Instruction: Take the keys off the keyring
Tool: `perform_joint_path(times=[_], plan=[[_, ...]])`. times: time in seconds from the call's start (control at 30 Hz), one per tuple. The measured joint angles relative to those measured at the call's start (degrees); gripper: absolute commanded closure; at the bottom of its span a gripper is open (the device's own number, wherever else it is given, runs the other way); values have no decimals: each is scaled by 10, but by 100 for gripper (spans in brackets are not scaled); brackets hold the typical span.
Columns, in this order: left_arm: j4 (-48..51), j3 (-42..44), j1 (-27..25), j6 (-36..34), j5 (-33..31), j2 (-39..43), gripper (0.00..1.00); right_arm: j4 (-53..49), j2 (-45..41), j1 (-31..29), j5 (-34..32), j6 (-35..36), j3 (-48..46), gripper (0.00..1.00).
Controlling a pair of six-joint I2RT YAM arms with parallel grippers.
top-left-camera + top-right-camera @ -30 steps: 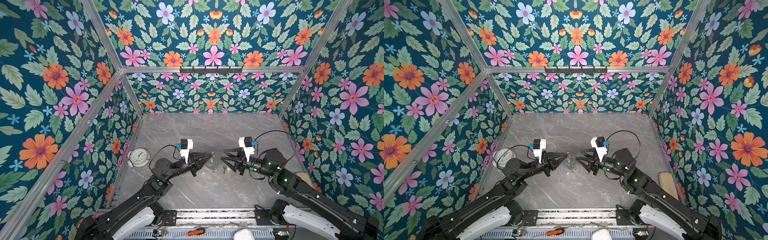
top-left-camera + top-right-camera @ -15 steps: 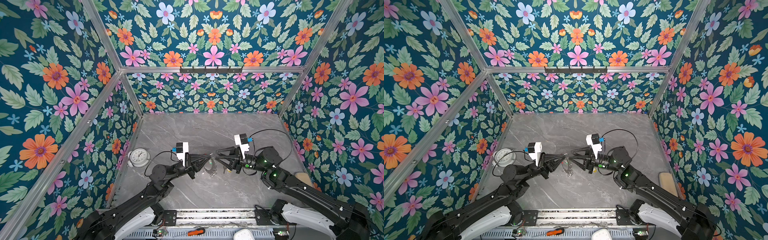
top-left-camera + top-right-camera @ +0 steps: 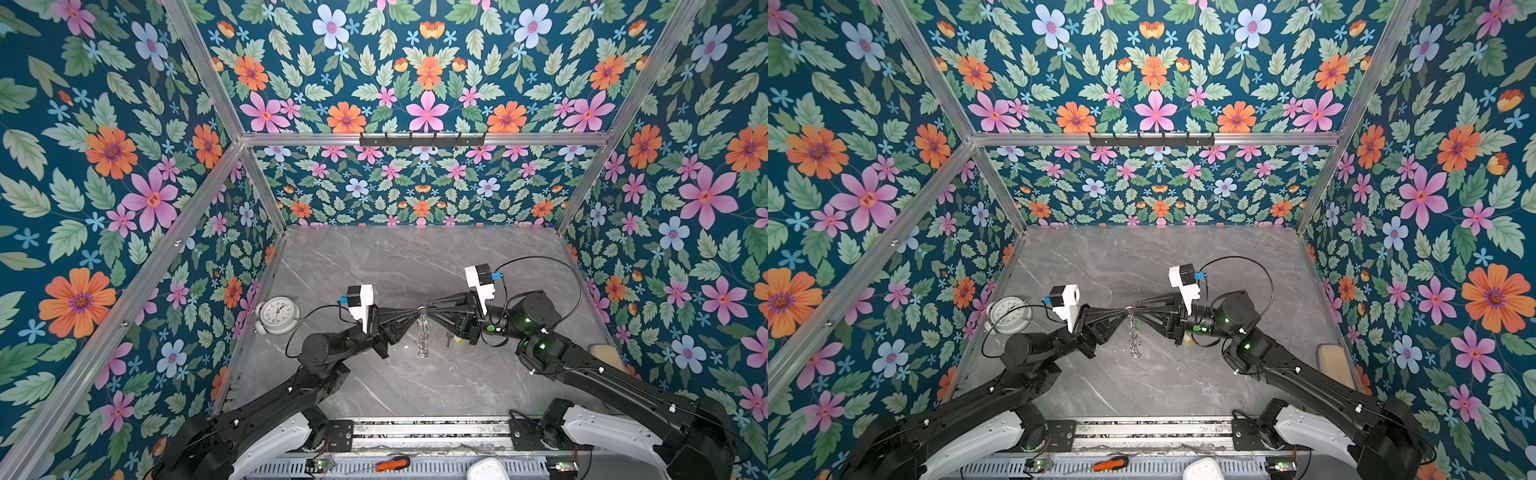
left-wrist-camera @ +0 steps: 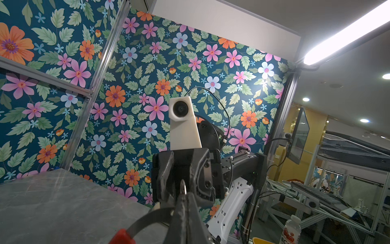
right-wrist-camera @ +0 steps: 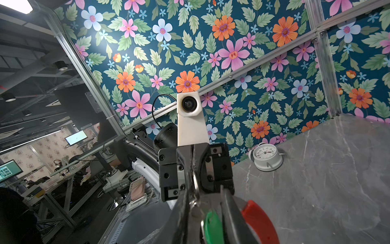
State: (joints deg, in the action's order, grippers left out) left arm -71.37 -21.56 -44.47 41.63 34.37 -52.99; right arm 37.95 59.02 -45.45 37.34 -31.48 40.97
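Grey keyring (image 3: 422, 328) hangs pinched in the closed left gripper (image 3: 417, 314), right gripper (image 3: 428, 312) jaws slightly apart around a green tag (image 5: 213, 226), grip uncertain.

**Floral booth, marble top**

You are looking into a booth whose walls (image 3: 124, 166) carry dark teal wallpaper with pink, orange and blue flowers, framed by aluminium rails (image 3: 291, 139). A black hook rail (image 3: 422, 140) crosses the back wall. The grey marbled tabletop (image 3: 415, 257) holds a white alarm clock (image 3: 277, 314) beside a side wall. A strip light (image 4: 341, 37) glows overhead.
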Motion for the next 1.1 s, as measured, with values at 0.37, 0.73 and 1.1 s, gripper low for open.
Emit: perform_joint_path(times=[0.37,0.73,1.1], plan=[[-6,7,0,0,-6,1,100,6,8,-9,1,-2,9,96],[-2,7,-2,1,-5,9,88,-58,-14,-20,-5,20,26,100],[42,1,0,0,1,28,67,-255,-47,-19,-10,88,88,100]])
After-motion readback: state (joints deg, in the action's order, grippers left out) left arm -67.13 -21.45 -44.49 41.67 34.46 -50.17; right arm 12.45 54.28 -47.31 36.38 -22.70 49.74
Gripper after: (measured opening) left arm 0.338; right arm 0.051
